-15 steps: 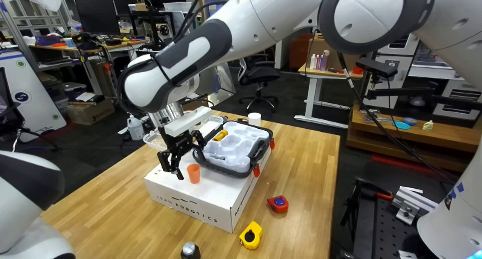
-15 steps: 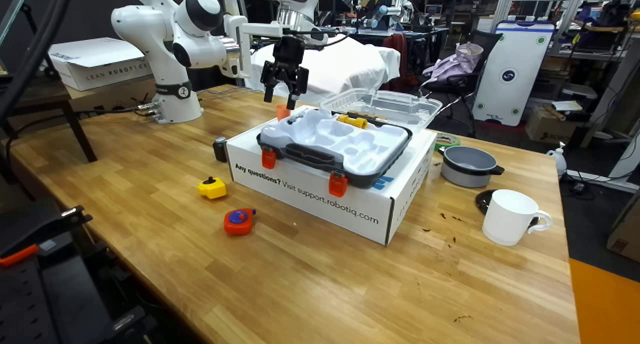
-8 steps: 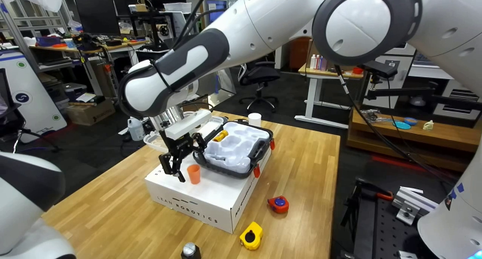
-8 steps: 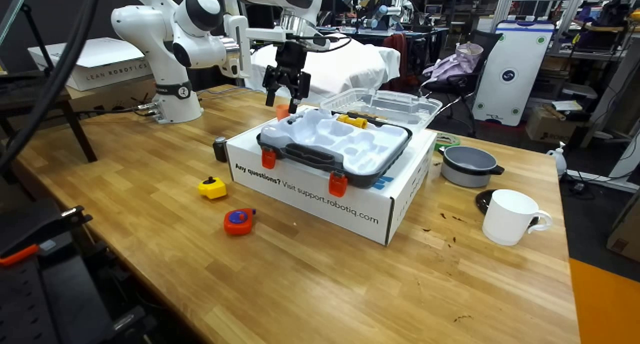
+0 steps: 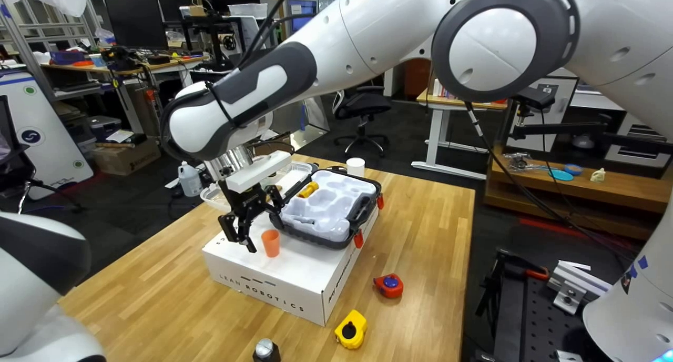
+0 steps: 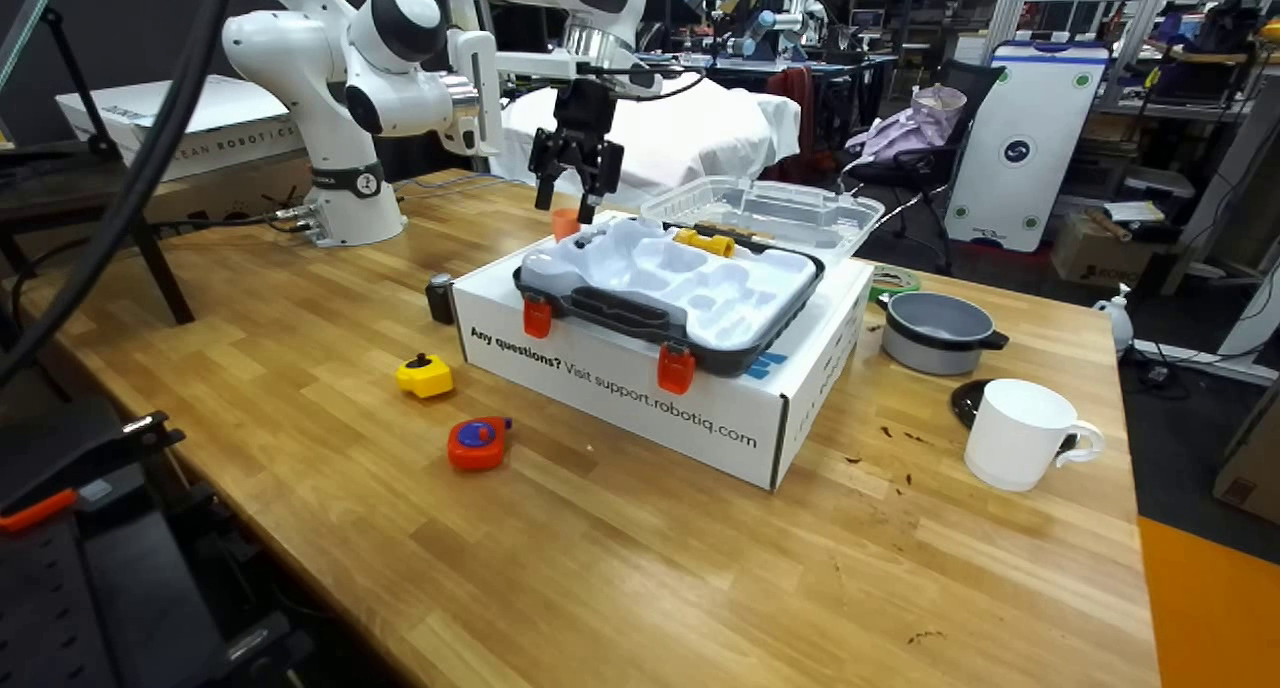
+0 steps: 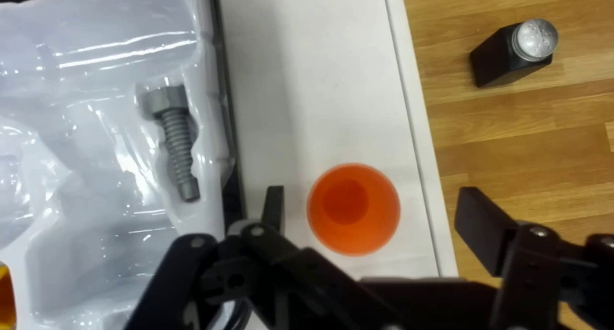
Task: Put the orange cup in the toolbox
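Observation:
The orange cup (image 5: 271, 243) stands upright on the white box beside the toolbox; it also shows in the other exterior picture (image 6: 565, 224), partly behind the toolbox. In the wrist view I look down into the cup (image 7: 355, 210). The toolbox (image 5: 331, 191) lies open on the white box, with a black rim, a pale moulded tray (image 6: 720, 286) and red latches; its tray (image 7: 96, 95) fills the wrist view's left side. My gripper (image 7: 371, 195) is open and empty, with a finger on either side of the cup, apart from it. In both exterior views the gripper (image 5: 262, 232) (image 6: 565, 206) hangs just above the cup.
The white box (image 6: 620, 388) bears the toolbox and the cup. A grey bolt (image 7: 176, 135) and a yellow piece (image 6: 705, 242) lie in the tray. A clear lid (image 6: 770, 208) leans open behind. A shaker (image 7: 513, 52), tape measures (image 6: 425, 376) (image 6: 478, 443), a pot (image 6: 940, 333) and a mug (image 6: 1015, 438) stand around.
The arm's upper links have shifted slightly. The gripper has moved by a small amount, a little lower than a second ago, still open. The cup and the toolbox have not moved.

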Action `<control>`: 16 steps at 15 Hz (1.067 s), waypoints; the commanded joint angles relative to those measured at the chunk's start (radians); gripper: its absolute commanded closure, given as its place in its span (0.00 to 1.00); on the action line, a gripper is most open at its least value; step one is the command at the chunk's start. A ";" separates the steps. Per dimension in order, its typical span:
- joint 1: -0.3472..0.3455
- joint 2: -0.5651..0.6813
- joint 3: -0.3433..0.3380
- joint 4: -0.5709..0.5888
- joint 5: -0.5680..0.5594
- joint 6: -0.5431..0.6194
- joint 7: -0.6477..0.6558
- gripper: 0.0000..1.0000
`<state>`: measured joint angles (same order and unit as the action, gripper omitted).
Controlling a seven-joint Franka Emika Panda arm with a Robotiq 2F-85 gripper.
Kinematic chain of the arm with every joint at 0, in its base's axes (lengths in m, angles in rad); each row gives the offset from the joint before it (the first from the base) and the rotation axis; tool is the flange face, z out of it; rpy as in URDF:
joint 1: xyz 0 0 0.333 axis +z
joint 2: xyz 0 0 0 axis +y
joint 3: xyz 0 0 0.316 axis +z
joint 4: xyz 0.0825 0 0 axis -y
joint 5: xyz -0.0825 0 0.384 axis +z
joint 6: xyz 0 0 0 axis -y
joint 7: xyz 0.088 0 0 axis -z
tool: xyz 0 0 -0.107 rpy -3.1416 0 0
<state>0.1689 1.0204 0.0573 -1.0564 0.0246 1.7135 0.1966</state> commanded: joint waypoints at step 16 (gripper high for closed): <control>0.004 -0.078 0.008 -0.004 -0.002 -0.032 -0.016 0.84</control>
<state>0.1786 1.0218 0.0625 -0.9902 0.0250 1.6741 0.1962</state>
